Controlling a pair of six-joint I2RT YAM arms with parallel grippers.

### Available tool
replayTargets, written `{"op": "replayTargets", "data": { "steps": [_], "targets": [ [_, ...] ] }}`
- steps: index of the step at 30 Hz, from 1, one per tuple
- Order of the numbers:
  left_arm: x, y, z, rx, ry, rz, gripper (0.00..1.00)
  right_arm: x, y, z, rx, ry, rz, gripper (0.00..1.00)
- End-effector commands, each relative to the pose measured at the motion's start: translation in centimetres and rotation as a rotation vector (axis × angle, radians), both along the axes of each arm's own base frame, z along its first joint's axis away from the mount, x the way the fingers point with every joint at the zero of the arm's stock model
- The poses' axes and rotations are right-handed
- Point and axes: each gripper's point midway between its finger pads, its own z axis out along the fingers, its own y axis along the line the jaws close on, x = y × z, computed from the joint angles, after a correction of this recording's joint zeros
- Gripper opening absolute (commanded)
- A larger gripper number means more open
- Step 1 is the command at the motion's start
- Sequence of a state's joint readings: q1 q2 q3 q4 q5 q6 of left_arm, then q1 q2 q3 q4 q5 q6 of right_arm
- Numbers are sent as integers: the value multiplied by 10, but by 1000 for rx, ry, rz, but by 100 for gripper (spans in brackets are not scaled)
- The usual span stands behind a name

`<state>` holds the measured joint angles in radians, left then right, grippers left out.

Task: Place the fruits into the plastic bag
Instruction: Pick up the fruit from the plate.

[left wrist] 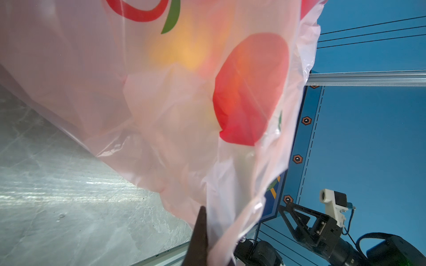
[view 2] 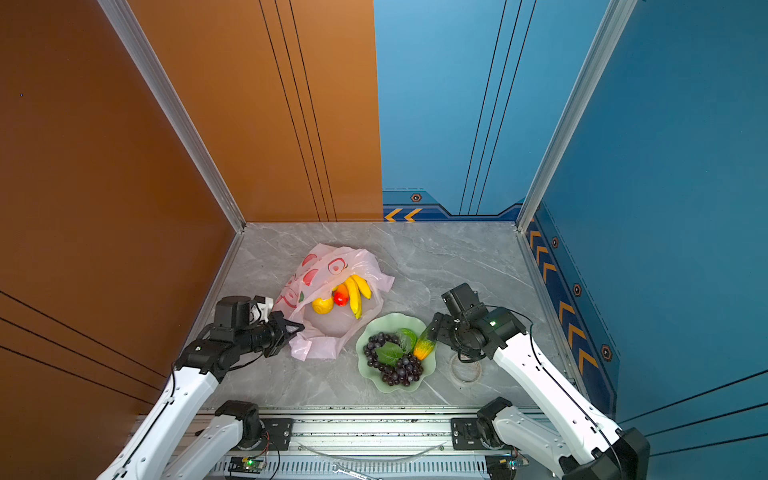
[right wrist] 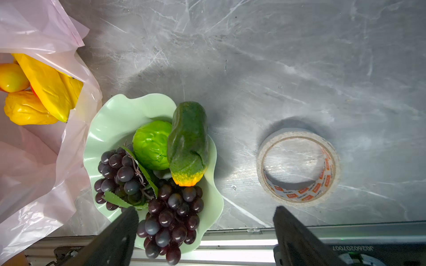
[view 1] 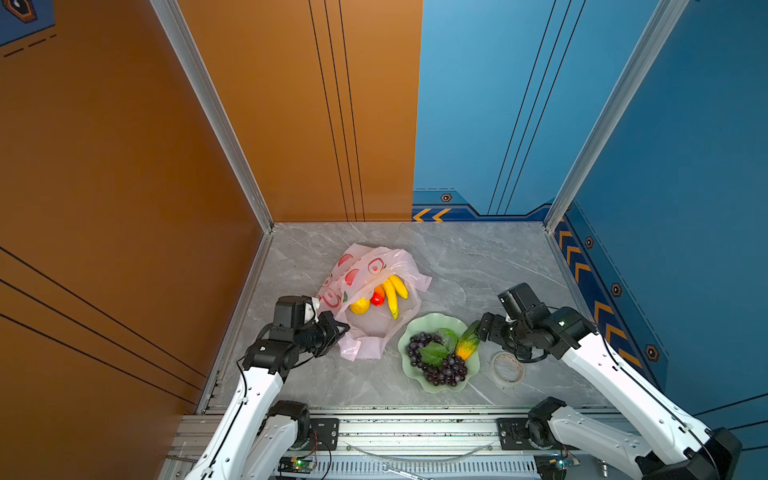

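Top views, left to right. Left gripper (view 1: 340, 330): pinched shut on the near rim of the plastic bag (view 1: 374, 266), mid-desk toward the left edge; bananas (view 1: 395, 291), lemon (view 1: 360, 306), mango (view 1: 377, 298) inside. Plate (view 1: 432, 322), near the front edge: grapes (view 1: 440, 365), green ball (view 1: 448, 337), green-orange fruit (view 1: 467, 345). Right gripper (view 1: 483, 328): jaws wide, empty, near that fruit. Tape roll (view 1: 507, 368), rightmost. Risk: film slipping the pinch, mouth sagging; fruit nudged off the rim. Left wrist view mostly film; second mango unclear.

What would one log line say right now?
left jaws: shut on plastic bag | right jaws: open near plate | bagged: bananas, lemon
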<state>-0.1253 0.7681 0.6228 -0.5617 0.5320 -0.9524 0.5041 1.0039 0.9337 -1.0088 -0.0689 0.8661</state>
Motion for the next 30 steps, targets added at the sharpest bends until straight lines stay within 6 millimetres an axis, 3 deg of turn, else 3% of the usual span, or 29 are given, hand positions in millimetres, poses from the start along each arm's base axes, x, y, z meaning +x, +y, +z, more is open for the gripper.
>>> {"op": "replayTargets", "data": {
  "steps": [1, 30],
  "targets": [
    [-6, -1, -6, -1, 24, -4, 0, 3, 4, -8, 20, 13, -3, 89],
    [-5, 0, -10, 17, 33, 2, 0, 45, 21, -57, 4, 90, 28, 71]
  ]
}}
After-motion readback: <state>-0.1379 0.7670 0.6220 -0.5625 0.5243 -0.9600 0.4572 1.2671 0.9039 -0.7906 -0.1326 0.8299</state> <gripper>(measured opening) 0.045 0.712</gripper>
